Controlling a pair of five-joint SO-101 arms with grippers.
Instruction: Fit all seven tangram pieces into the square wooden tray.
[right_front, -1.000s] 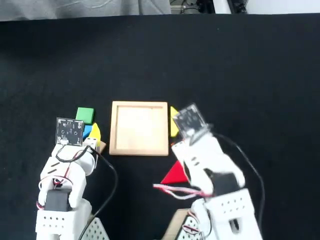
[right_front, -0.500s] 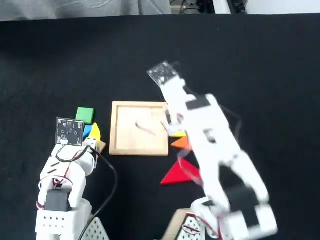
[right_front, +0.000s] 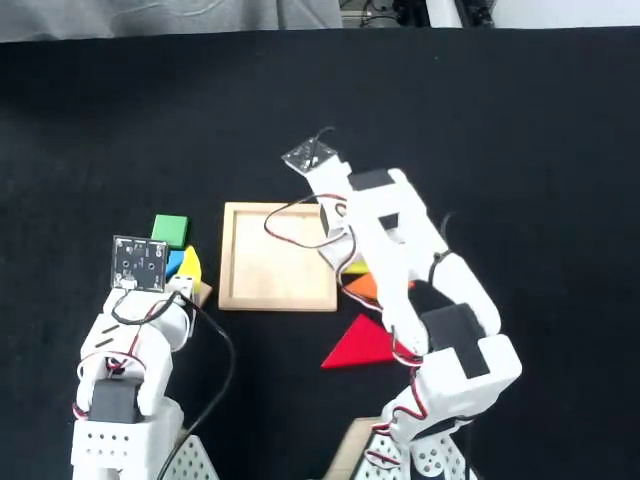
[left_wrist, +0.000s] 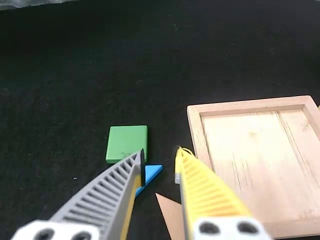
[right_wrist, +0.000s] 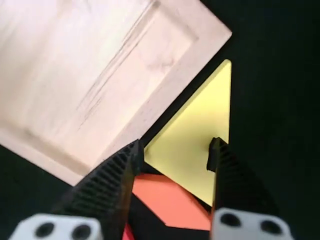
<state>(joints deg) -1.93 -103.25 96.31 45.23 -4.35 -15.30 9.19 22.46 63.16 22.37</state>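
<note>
The square wooden tray (right_front: 278, 207) lies mid-table, showing bare wood inside. My right arm (right_front: 385, 240) stretches over the tray's right edge. In the right wrist view, my right gripper (right_wrist: 175, 148) is open, its black fingers straddling the yellow triangle (right_wrist: 195, 135) beside the tray rim (right_wrist: 200, 50). An orange piece (right_wrist: 170, 200) touches that triangle. My left gripper (left_wrist: 160, 155) is open left of the tray, above the blue triangle (left_wrist: 150, 172). The green square (left_wrist: 127, 143) lies just beyond it and a tan piece (left_wrist: 170, 215) nearer. A red triangle (right_front: 358, 345) lies below the orange piece (right_front: 362, 285).
Black cloth covers the table (right_front: 520, 150), wide and bare behind and to the right of the tray. The arm bases stand at the front edge. The left arm (right_front: 130, 340) is folded back left of the tray, its camera board (right_front: 140, 262) near the green square (right_front: 170, 230).
My right arm has stretched farther out from beside the tray's right edge, then settled lower above the yellow triangle. The left arm and pieces have not moved.
</note>
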